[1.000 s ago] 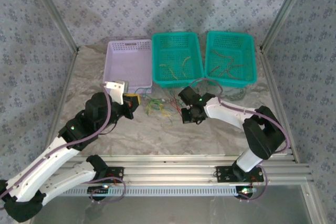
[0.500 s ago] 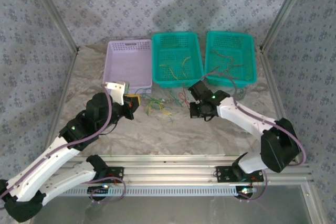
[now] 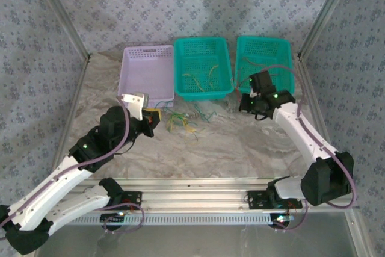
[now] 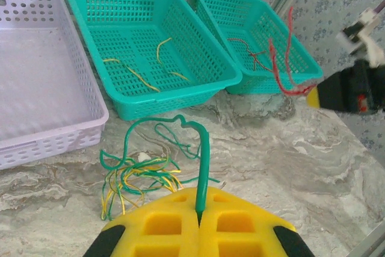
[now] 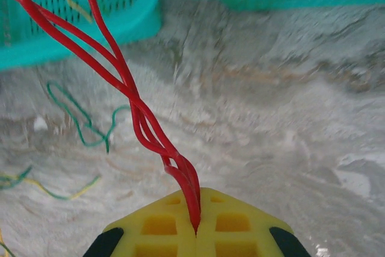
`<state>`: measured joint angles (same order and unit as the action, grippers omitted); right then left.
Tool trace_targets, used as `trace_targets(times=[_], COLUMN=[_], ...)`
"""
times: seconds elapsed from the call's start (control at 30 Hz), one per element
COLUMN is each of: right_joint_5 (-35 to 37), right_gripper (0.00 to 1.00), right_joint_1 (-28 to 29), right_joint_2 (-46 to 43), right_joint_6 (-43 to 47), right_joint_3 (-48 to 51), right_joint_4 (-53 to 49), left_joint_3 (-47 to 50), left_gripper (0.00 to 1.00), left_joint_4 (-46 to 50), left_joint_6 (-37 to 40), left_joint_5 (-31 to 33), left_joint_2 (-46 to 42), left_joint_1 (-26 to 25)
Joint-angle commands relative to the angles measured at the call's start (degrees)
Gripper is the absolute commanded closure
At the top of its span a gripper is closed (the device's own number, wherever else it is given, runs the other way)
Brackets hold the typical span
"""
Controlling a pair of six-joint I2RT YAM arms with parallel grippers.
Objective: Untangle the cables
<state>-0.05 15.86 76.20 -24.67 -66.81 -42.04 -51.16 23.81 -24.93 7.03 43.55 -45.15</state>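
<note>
A tangle of thin green and yellow cables (image 3: 183,120) lies on the table in front of the baskets. My left gripper (image 3: 150,118) sits at its left edge. In the left wrist view this gripper (image 4: 198,212) is shut on one green cable (image 4: 203,161) that arches up and back down into the tangle (image 4: 135,176). My right gripper (image 3: 245,105) hangs by the front of the right teal basket. Its jaws (image 5: 197,230) are shut on a twisted bunch of red cables (image 5: 129,97), lifted off the table. Those red cables (image 4: 280,67) dangle beside that basket.
Three baskets stand in a row at the back: a lilac one (image 3: 148,49), a middle teal one (image 3: 201,40) holding yellow cables (image 4: 135,76), and a right teal one (image 3: 263,38) holding red cables (image 4: 249,55). One loose green cable (image 5: 84,121) lies on the marbled table.
My right gripper has swung right and back, from beside the tangle to the front of the right teal basket, carrying the red cables. The left arm has stayed still.
</note>
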Motion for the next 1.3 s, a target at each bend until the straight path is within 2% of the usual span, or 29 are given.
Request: trace_targets(times=[0.0, 0.17, 0.3, 0.4, 0.6, 0.93, 1.07, 1.27], right_joint_5=[-4.26, -10.13, -6.09, -7.65, -5.71, -3.47, -3.58, -2.27], right_gripper=[1.0, 1.0, 1.0, 1.0, 1.0, 1.0, 0.86, 0.65], right_joint_1=[-4.47, -12.04, -13.67, -15.87, -16.73, -17.59, -17.7, -17.44], right_joint_2=[2.32, 7.11, 13.71, 20.27, 31.02, 38.58, 39.49, 34.27], right_joint_6=[2.1, -0.78, -2.22, -3.1, -2.98, -2.16, -1.44, -1.05], right_joint_3=[-5.47, -8.11, -12.61, -16.32, -24.78, -30.47, -32.22, -31.11], right_joint_4=[-0.54, 3.88, 4.47, 4.97, 2.48, 0.51, -0.81, 0.71], left_joint_3=[-0.81, -0.63, -1.11, -1.51, -1.25, -0.63, -0.61, -0.69], left_gripper=[1.0, 1.0, 1.0, 1.0, 1.0, 1.0, 1.0, 1.0], left_joint_4=[-1.53, -2.5, -2.56, -2.35, -1.41, -1.15, -1.05, -1.03], left_joint_6=[-0.27, -1.16, -1.18, -1.18, -1.51, -1.79, -1.86, -1.7], left_joint_5=[-0.83, -1.85, -1.93, -2.03, -1.85, -1.43, -1.58, -1.58], left_joint_2=[0.14, 1.09, 1.47, 1.47, 0.68, -0.13, 0.13, 0.13], left_joint_1=[-0.47, -0.71, -1.17, -1.52, -1.91, -2.07, -2.11, -2.09])
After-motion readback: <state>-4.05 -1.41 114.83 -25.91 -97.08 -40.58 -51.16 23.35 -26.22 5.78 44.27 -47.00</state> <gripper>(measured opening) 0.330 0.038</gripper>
